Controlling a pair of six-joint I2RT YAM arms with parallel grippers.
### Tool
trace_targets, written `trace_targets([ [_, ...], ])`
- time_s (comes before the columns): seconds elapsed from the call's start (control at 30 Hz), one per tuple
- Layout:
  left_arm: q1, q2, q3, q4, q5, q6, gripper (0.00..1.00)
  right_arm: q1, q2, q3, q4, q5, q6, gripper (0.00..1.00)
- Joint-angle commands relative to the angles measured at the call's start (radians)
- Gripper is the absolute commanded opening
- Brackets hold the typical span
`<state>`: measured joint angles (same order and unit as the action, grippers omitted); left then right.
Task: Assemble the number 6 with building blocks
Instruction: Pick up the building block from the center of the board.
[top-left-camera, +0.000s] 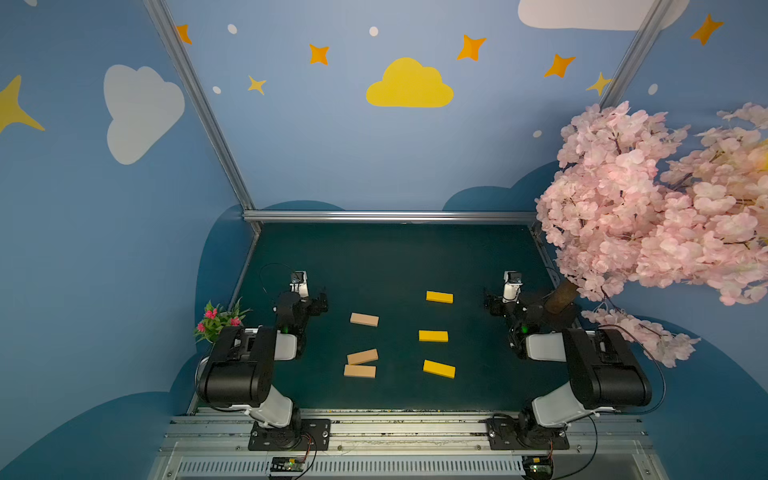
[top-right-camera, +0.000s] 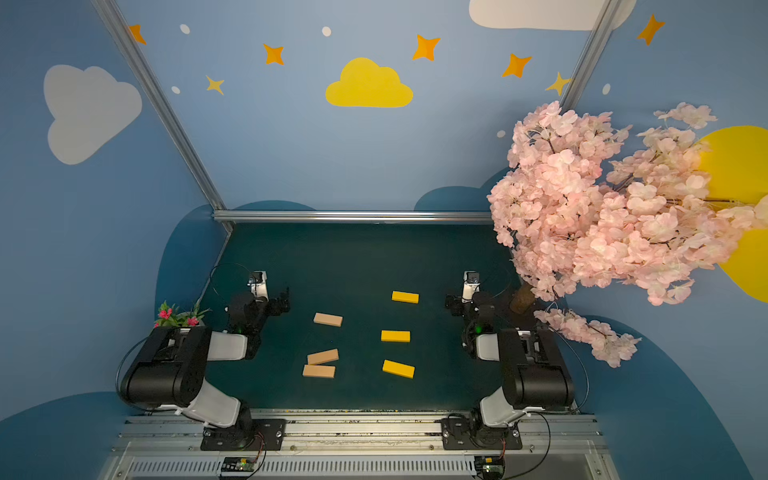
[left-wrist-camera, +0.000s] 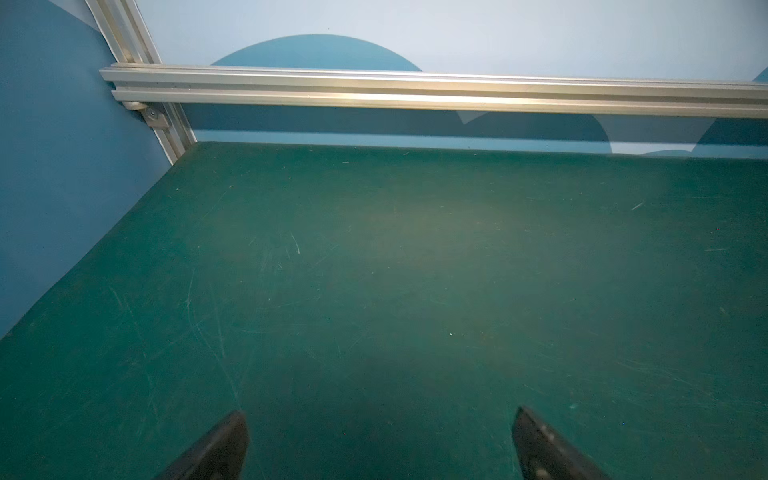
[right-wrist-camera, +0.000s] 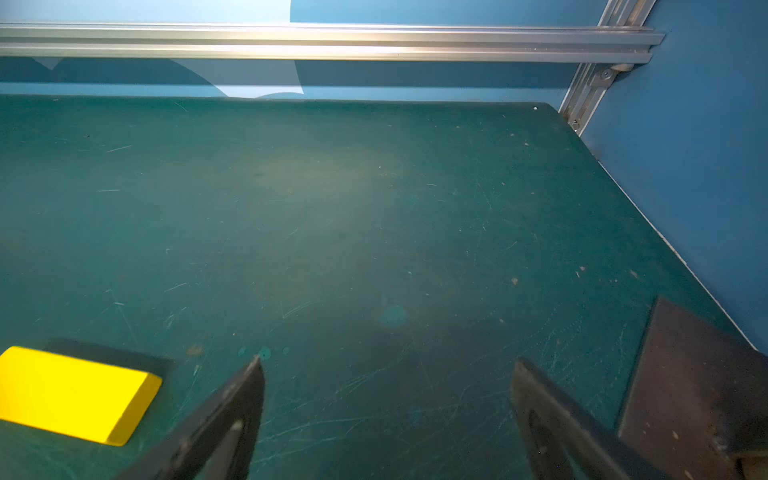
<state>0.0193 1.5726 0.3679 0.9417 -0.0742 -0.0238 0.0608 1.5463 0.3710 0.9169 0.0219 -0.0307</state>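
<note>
Green tabletop (top-left-camera: 395, 257) carries 6 loose blocks (top-left-camera: 364, 319), nothing joined. Left fingers (left-wrist-camera: 224, 444), right fingers (right-wrist-camera: 237, 415) wide, empty: you pick 1 first.

The left end effector (left-wrist-camera: 380, 444) stands spread wide over the scratched green surface (left-wrist-camera: 395, 257), an aluminium rail (left-wrist-camera: 415, 89) beyond.

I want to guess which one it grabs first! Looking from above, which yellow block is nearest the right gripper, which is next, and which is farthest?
In a top view:
1. The back yellow block, just beside the right gripper.
2. The middle yellow block, further forward.
3. The front yellow block, furthest forward.
</note>
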Motion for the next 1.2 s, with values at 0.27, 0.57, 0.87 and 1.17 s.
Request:
trace_targets([
  [0.27, -0.003, 0.002, 0.000, -0.006, 0.008, -0.002, 1.00, 0.004, 0.011, -0.007, 0.035, 0.006, -0.002, 0.95],
  [0.57, -0.002, 0.000, -0.001, -0.006, 0.010, -0.002, 1.00, 0.004, 0.011, -0.007, 0.034, 0.006, -0.002, 0.95],
  [0.87, 0.023, -0.005, 0.007, -0.031, 0.074, -0.005, 1.00, -0.012, 0.011, 0.004, 0.015, -0.011, 0.014, 0.94],
  [1.17, -0.025, -0.235, 0.079, -0.321, 0.079, 0.058, 1.00, 0.066, -0.361, 0.064, -0.450, -0.229, -0.122, 0.95],
])
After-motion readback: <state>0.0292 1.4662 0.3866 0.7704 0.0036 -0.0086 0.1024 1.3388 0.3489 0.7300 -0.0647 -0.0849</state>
